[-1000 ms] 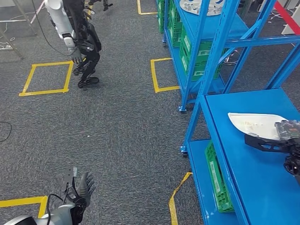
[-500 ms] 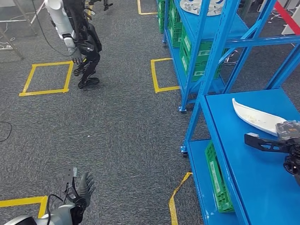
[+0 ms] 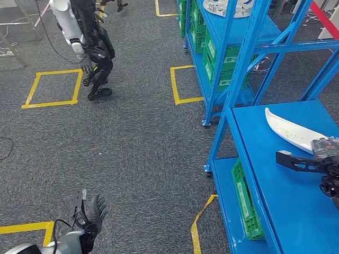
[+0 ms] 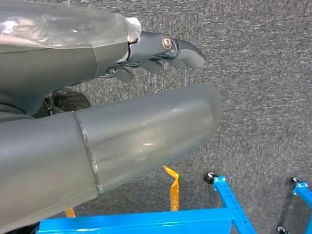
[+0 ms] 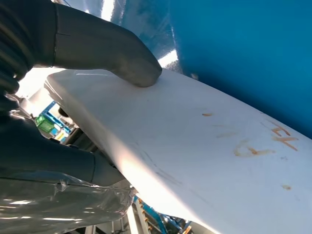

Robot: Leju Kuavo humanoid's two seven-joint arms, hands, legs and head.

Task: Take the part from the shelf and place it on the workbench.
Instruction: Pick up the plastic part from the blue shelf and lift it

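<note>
Right hand grips the white part — thumb pressing it — while left hand hangs slack, fingers apart.

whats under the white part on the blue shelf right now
The white part sits over the blue shelf surface, gripped by the right hand, thumb on top. Fingers beneath hide part of its underside; whether it touches the shelf is unclear.

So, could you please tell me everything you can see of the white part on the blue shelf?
The white part is a long, curved, shell-like panel tapering to a point at its far end, with a smooth, plastic-looking surface. Faint orange marks sit on its face. It lies tilted over the blue shelf, its near end held by the right hand. In the right wrist view, the thumb presses on its upper face and other fingers lie beneath.
</note>
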